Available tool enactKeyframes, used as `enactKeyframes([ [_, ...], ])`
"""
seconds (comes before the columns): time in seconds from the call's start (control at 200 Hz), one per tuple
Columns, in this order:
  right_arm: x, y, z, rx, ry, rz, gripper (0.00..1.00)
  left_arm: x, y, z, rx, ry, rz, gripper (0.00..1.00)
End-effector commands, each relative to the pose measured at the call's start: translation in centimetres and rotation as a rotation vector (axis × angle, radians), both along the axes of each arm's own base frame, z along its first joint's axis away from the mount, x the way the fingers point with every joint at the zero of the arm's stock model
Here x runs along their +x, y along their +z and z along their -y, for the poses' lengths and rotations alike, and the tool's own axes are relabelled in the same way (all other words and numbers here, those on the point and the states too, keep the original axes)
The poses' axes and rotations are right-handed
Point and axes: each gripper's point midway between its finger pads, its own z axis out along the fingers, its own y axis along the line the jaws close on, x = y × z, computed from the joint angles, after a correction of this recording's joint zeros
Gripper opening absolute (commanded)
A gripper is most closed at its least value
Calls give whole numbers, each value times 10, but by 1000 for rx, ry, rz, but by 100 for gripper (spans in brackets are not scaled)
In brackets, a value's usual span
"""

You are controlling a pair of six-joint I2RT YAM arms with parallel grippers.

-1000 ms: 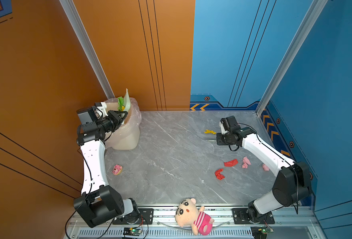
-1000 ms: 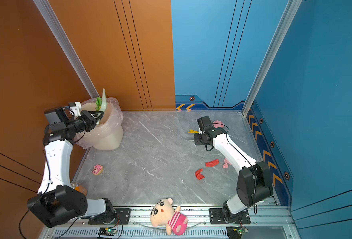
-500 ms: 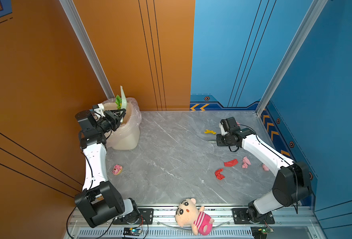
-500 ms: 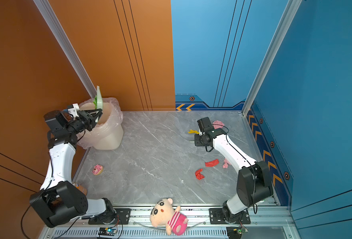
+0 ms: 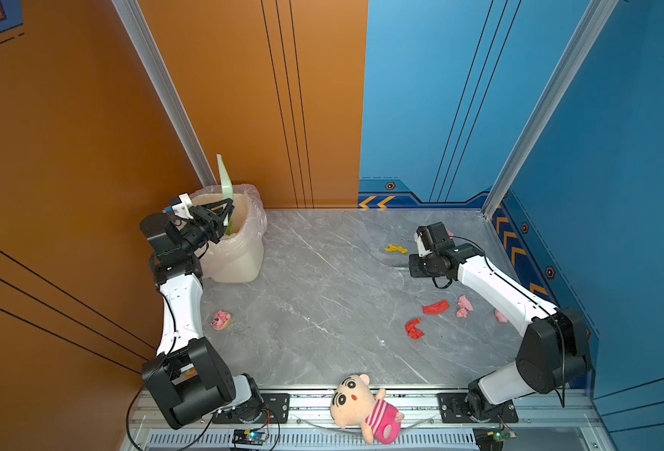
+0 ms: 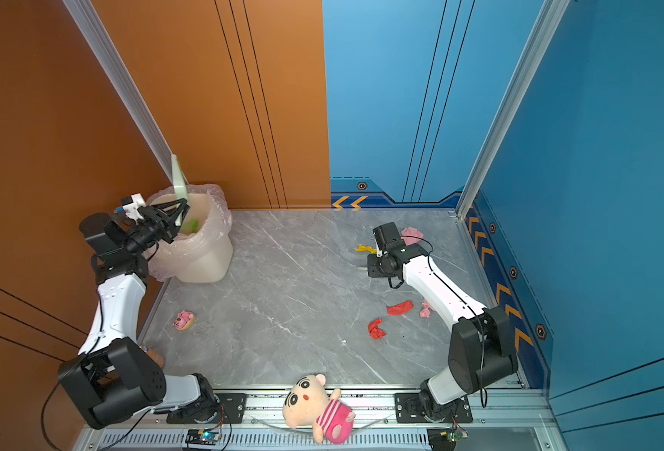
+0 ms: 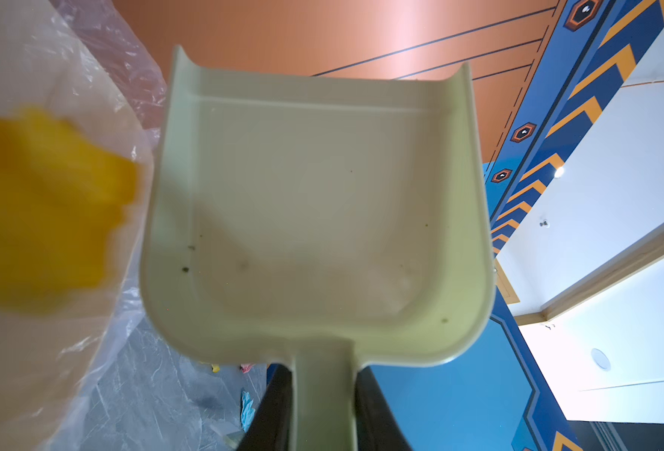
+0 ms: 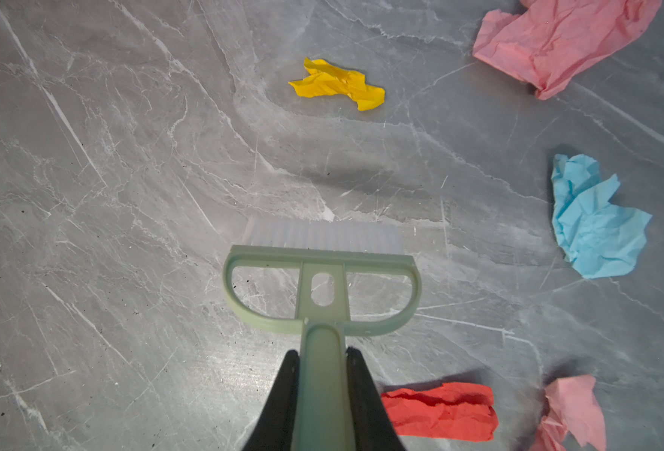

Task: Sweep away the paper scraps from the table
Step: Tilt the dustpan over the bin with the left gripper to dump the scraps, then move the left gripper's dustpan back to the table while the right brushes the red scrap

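The left claw (image 5: 228, 214) is clamping the dustpan (image 7: 314, 195) upright over the bin (image 5: 240, 250) at ten o'clock, while the right claw (image 8: 320, 375) is gripping the brush (image 8: 322, 289), seemingly just off the tabletop (image 5: 322, 304) at two o'clock, paper scraps (image 8: 338, 84) lying from one to four o'clock.

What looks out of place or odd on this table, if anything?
The plush doll lies sprawled across the front rail, off the marble table. A small pink toy sits alone by the left arm. Neither is paper; both look stray.
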Motion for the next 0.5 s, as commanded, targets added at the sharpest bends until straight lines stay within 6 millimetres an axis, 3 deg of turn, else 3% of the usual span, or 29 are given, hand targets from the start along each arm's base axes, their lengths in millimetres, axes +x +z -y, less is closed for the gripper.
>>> enactKeyframes([
  [0.0, -2, 6, 3, 20, -13, 19, 0, 0, 7, -1, -41, -25, 32, 22],
  [0.33, 2, 9, 4, 22, -18, 32, 0, -10, 20, 13, 19, -60, 61, 23],
  [0.496, 1, 15, 11, 9, -36, 40, 0, -22, 22, 32, 216, -18, 51, 22],
])
